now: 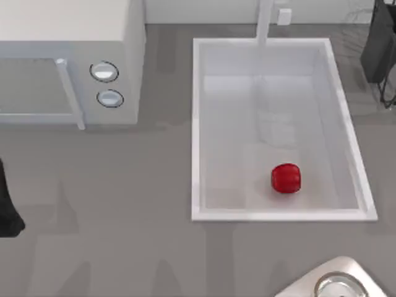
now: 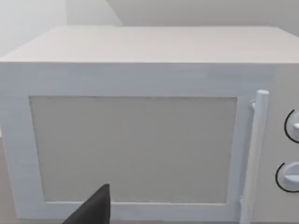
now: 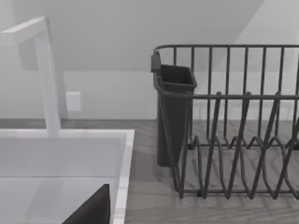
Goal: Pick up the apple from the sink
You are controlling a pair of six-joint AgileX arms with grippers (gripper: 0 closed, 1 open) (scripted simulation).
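Apple point(image 1: 286, 178) sits on sink point(image 1: 197, 124) floor, near front wall, well apart from faucet point(image 1: 265, 23). Likely light, firm, glossy-slick; grip across widest sides. Tool state: can't tell for either arm.

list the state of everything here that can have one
apple: resting on the sink floor, near the front wall, not held
sink: holds the apple, no water visible
microwave: door shut
dish rack: no dishes in its slots
left gripper: facing the microwave
right gripper: by the sink's rim
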